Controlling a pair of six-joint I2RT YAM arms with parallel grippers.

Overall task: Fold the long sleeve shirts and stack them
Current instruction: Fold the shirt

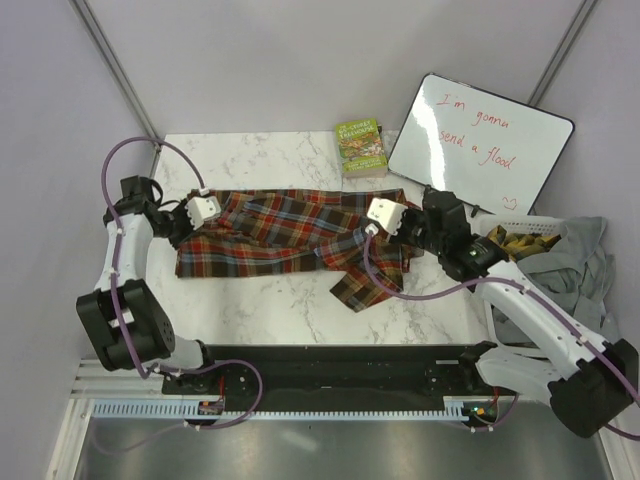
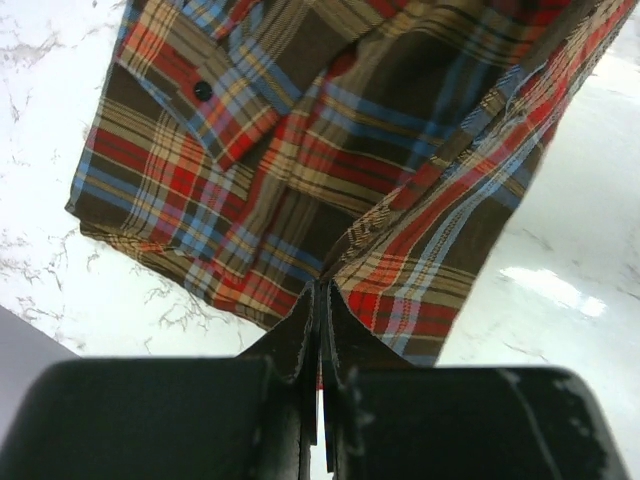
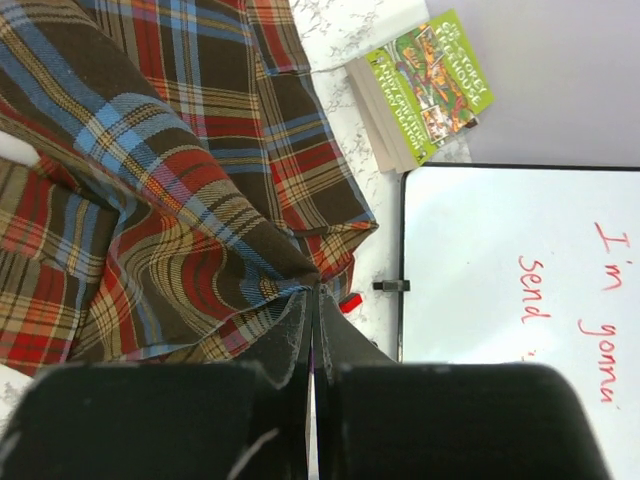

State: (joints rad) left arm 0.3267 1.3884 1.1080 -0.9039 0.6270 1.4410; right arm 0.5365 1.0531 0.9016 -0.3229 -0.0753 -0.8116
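Plaid shirt (image 1: 280, 235) (red-orange/brown/blue checks) is seen spread across ctr of the top view. It is laid on the white marble counter (image 1: 270, 160) and stretched left-to-right, w/ a loose flap trailing toward lower ctr of frame.

Its left end is pinched by the left pincer (image 2: 320, 300). The jaws are shut tight w/ the cloth edge caught btw the tips, shown at bottom ctr of the left wrist view. A dark button (image 2: 203, 90) on a flap is seen at upper left of that view.

The right pincer (image 3: 313, 300) is closed too, w/ a bunched fold of the shirt gripped at its tips, bottom ctr of the right wrist view. In the top view this grip is at the shirt's right-of-ctr end. Cloth there is creased and gathered; it is lifted off the counter.

A green-covered book (image 1: 361, 148) is laid at top ctr, near the shirt's far edge but apart from it. A whiteboard (image 1: 480, 140) w/ red handwriting is propped at upper right. A white basket (image 1: 530, 222) is placed at the right edge, w/ grey cloth (image 1: 585, 265) draped over it & yellowish items (image 1: 520, 240) inside. What those are can't be made out.
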